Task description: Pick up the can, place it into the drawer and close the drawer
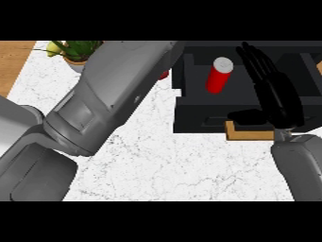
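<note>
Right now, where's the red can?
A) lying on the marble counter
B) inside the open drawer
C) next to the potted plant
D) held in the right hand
B: the red can stands inside the open black drawer, while the right hand is beside it with straight fingers, not curled round it.

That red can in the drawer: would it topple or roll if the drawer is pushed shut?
The red can looks tall and narrow, standing on end in the drawer, so a jolt may tip it. Its round sides suggest it would then roll.
</note>
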Available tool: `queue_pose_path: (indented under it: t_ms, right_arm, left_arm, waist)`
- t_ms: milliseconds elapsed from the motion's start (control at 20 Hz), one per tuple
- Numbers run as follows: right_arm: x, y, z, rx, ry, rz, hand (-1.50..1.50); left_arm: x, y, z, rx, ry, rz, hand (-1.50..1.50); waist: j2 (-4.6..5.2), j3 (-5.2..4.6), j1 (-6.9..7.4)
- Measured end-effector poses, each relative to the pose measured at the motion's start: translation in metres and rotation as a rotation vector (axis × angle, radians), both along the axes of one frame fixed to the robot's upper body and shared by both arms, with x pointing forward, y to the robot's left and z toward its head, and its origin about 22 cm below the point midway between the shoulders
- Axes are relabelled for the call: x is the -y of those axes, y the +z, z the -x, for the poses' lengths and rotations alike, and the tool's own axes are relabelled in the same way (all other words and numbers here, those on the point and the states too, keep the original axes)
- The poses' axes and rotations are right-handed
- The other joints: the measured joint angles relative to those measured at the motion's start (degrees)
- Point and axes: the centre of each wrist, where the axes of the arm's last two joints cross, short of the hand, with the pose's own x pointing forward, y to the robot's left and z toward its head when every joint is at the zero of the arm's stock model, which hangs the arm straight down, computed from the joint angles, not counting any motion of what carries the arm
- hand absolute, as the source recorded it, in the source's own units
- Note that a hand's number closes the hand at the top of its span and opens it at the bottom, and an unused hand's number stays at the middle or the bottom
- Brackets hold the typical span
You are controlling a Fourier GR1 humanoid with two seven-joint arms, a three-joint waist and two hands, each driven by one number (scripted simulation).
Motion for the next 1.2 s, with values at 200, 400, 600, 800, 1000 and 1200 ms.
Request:
queue_pose_path:
  t_ms: [200,400,600,800,1000,1200]
  right_arm:
    - [-0.01,-0.02,-0.023,0.004,-0.02,0.045,-1.5]
    - [-0.018,-0.037,-0.045,0.021,-0.046,0.077,-1.5]
    - [-0.023,-0.045,-0.065,0.06,-0.099,0.098,-1.5]
    - [-0.029,-0.042,-0.085,0.108,-0.151,0.103,-1.5]
    - [-0.034,-0.038,-0.101,0.147,-0.187,0.112,-1.5]
    - [-0.034,-0.023,-0.117,0.171,-0.218,0.126,-1.5]
  left_arm:
    - [-0.012,0.005,-0.004,-0.008,0.01,0.012,-1.5]
    - [-0.024,0.009,-0.008,-0.008,0.022,0.012,-1.5]
    - [-0.04,0.011,-0.012,-0.011,0.033,0.008,-1.5]
    - [-0.047,0.009,-0.012,-0.012,0.03,0.004,-1.5]
    - [-0.068,0.009,-0.015,-0.022,0.039,0.004,-1.5]
    - [-0.078,0.008,-0.014,-0.026,0.028,0.0,-1.5]
  waist:
    - [-0.28,-0.02,0.81]
    - [-0.37,-0.03,1.41]
    - [-0.47,-0.05,2.15]
    - [-0.55,-0.05,3.08]
    - [-0.51,-0.05,3.89]
    - [-0.31,-0.04,4.99]
